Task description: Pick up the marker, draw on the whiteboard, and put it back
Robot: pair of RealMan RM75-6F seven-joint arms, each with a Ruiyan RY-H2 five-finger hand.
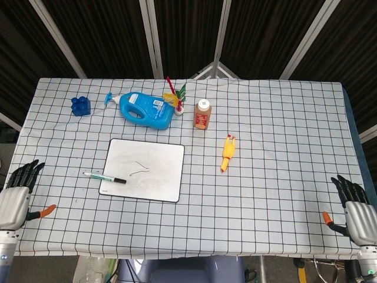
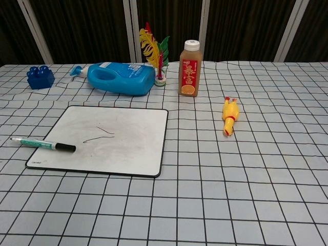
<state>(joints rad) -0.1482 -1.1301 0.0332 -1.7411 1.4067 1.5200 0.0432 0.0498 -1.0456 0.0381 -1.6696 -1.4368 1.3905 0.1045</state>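
The green marker (image 1: 104,177) (image 2: 43,144) lies loose across the left edge of the whiteboard (image 1: 154,177) (image 2: 123,146), its black cap on the board and its tail over the cloth. Thin drawn lines (image 1: 140,168) (image 2: 99,134) mark the middle of the board. My left hand (image 1: 15,199) hangs at the table's front left corner, fingers spread, holding nothing, well left of the marker. At the front right corner, my right hand (image 1: 354,208) is likewise spread and empty. The chest view shows neither hand.
Behind the board lie a blue detergent bottle (image 1: 145,108) (image 2: 121,78), a feather shuttlecock (image 1: 177,97) (image 2: 156,57) and a brown drink bottle (image 1: 202,114) (image 2: 189,69). A blue block (image 1: 80,106) (image 2: 40,77) sits far left. A yellow rubber chicken (image 1: 227,152) (image 2: 229,116) lies right of the board.
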